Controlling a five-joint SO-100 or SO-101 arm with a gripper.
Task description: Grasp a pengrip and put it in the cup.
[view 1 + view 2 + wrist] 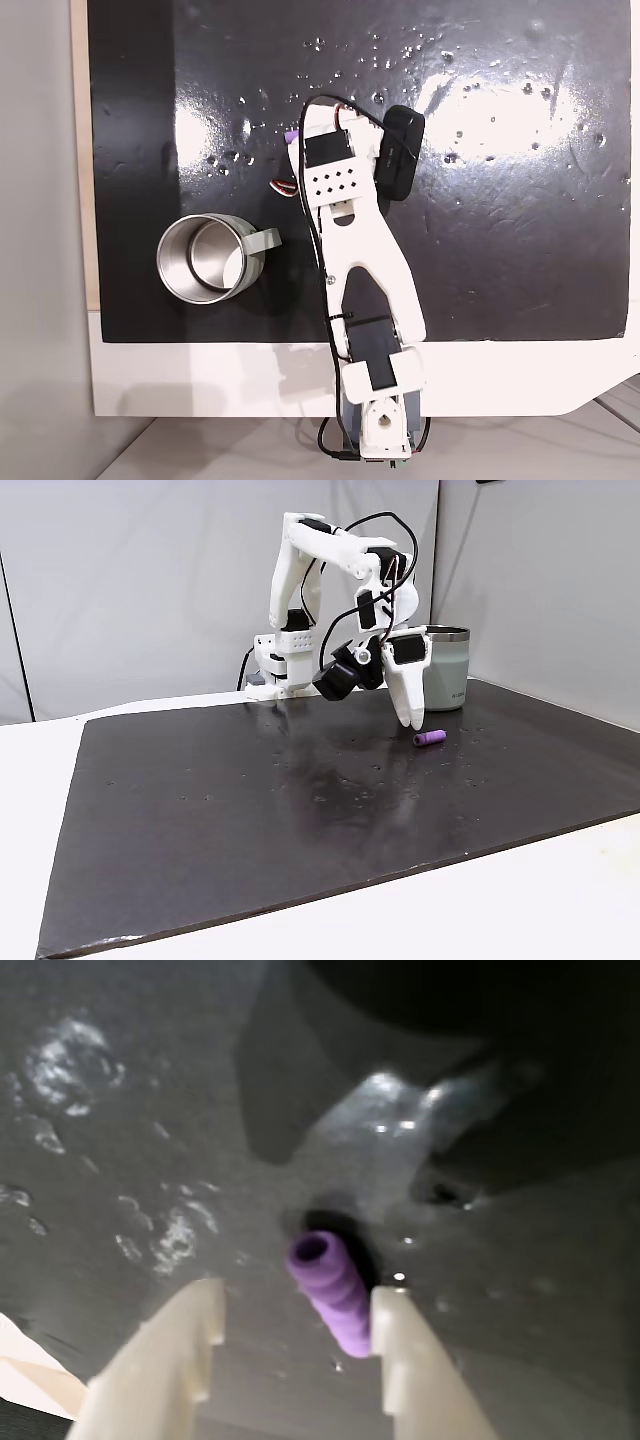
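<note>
One steel cup (203, 259) waits on the desk (250, 810). The end effector (295, 1312), jaws apart, straddles the pengrip (335, 1288) lying near one finger; light, rubbery, ribbed, likely best pinched mid-barrel.

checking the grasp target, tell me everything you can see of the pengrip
The pengrip is a tiny light-purple tube, ribbed along its length and rubbery-looking, with an open hollow end facing the wrist camera. It lies on its side on the glossy black mat, not lifted. In the wrist view it sits between the open gripper's white fingers, close against the right-hand one; actual contact cannot be told. In a fixed view it lies just beside the fingertips, in front of the cup.
</note>
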